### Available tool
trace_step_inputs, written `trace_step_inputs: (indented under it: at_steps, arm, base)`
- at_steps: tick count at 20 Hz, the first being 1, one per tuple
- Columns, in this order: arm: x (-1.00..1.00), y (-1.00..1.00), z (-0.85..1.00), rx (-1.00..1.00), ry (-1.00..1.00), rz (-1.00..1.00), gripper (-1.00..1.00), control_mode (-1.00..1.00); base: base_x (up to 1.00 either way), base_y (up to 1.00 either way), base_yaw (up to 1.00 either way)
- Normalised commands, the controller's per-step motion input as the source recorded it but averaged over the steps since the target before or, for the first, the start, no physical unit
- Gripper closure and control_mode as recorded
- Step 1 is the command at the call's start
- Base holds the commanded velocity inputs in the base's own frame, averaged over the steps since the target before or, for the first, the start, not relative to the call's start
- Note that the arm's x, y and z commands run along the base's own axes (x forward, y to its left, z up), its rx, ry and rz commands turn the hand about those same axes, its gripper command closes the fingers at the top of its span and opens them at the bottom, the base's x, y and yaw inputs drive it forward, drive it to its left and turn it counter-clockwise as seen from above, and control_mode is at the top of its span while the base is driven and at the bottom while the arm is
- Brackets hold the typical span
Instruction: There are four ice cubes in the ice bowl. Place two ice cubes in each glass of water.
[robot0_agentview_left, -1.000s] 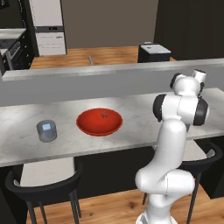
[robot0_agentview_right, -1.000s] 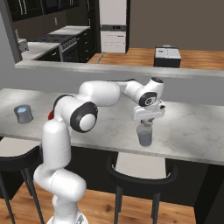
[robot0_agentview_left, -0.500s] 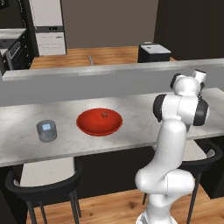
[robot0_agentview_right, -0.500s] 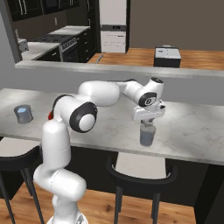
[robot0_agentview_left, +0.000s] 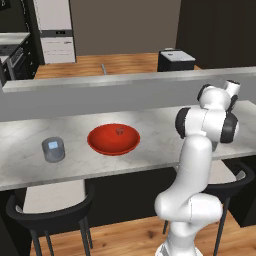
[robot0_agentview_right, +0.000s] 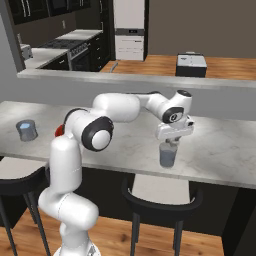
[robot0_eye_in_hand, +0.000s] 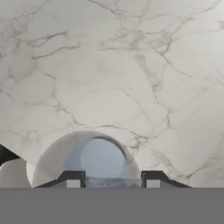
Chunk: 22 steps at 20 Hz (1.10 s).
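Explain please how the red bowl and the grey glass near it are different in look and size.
The red bowl is wide, shallow and glossy, while the grey glass is narrow, taller for its width and translucent. The bowl is much broader than the glass. The bowl holds a small pale piece near its middle; what the glass holds cannot be told. Both are round and stand upright on the marble counter.

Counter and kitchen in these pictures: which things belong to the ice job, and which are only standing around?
For the job: red ice bowl; left glass of water; right glass of water; gripper above it.

Just there: stools; black box; oven.
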Motion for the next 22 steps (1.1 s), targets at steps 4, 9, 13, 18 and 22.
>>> trace_step_inputs:
  at_steps: [4, 9, 13, 18, 22]
  arm:
    - [-0.12, 0.00, 0.00, 0.00, 0.00, 0.00, 1.00, -1.00]
    - [0.00, 0.02, 0.00, 0.00, 0.00, 0.00, 1.00, -1.00]
    - [0.00, 0.00, -0.03, 0.00, 0.00, 0.00, 1.00, -1.00]
    - [0.00, 0.00, -0.18, 0.00, 0.00, 0.00, 1.00, -1.00]
    - [0.00, 0.02, -0.25, 0.00, 0.00, 0.00, 1.00, -1.00]
  base:
    - [0.00, 0.00, 0.00]
    - [0.00, 0.00, 0.00]
    - [0.00, 0.00, 0.00]
    - [0.00, 0.00, 0.00]
    - [0.00, 0.00, 0.00]
